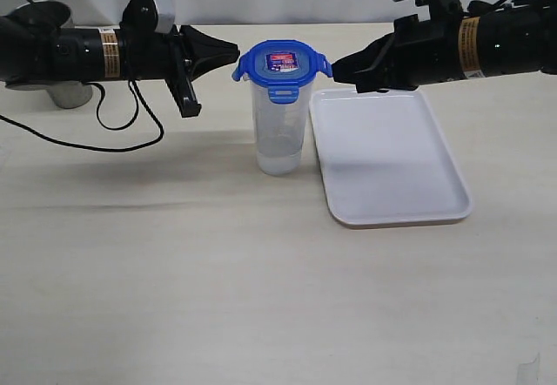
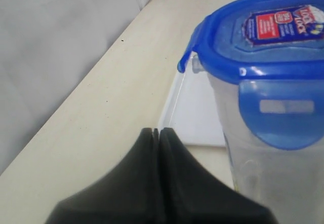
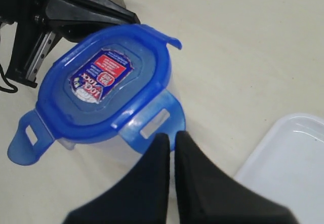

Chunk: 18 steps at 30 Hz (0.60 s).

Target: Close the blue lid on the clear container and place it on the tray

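Observation:
The clear container [image 1: 280,128] stands upright on the table with the blue lid [image 1: 281,64] resting on its rim, sticker side up. One lid tab hangs down at the front; the side tabs stick outward. My left gripper [image 1: 233,52] is shut and empty, its tip level with the lid [image 2: 268,36], just left of it. Coming from the other side, my right gripper [image 1: 337,68] is also shut and empty, its tip at the lid's [image 3: 104,84] right tab. The white tray [image 1: 387,154] lies flat right of the container [image 2: 273,178].
A grey steel cup [image 1: 65,89] sits at the far left behind the left arm. A black cable [image 1: 96,137] loops on the table under that arm. Both arms hang level above the table's back half.

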### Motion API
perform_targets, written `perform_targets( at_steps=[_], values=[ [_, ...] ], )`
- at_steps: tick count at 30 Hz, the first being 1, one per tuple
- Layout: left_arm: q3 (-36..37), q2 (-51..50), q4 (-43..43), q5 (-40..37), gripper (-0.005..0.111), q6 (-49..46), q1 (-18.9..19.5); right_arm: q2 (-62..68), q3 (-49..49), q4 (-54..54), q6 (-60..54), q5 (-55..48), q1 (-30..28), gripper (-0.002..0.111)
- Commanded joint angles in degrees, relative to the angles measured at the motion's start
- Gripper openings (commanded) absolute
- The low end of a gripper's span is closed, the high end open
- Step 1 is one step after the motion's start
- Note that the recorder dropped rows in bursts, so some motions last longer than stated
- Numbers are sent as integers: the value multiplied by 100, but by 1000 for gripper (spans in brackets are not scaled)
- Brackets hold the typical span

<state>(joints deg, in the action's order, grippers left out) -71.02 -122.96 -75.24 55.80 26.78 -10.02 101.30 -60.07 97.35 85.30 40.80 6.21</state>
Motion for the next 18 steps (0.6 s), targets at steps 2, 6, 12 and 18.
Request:
perform_targets(
  at_steps=[2,6,12,18],
  values=[
    [-57,8,97,138,0,-36,1,3,-34,-55,-120,-24,-5,4],
    [-57,8,219,198,0,-165,1,3,-34,-97,-165,-36,-5,4],
    [-57,8,218,286,0,-165,1,3,-34,-114,-251,-47,-5,4],
    [-57,8,138,412,0,-152,1,3,-34,-213,-359,-60,-5,4]
  ],
)
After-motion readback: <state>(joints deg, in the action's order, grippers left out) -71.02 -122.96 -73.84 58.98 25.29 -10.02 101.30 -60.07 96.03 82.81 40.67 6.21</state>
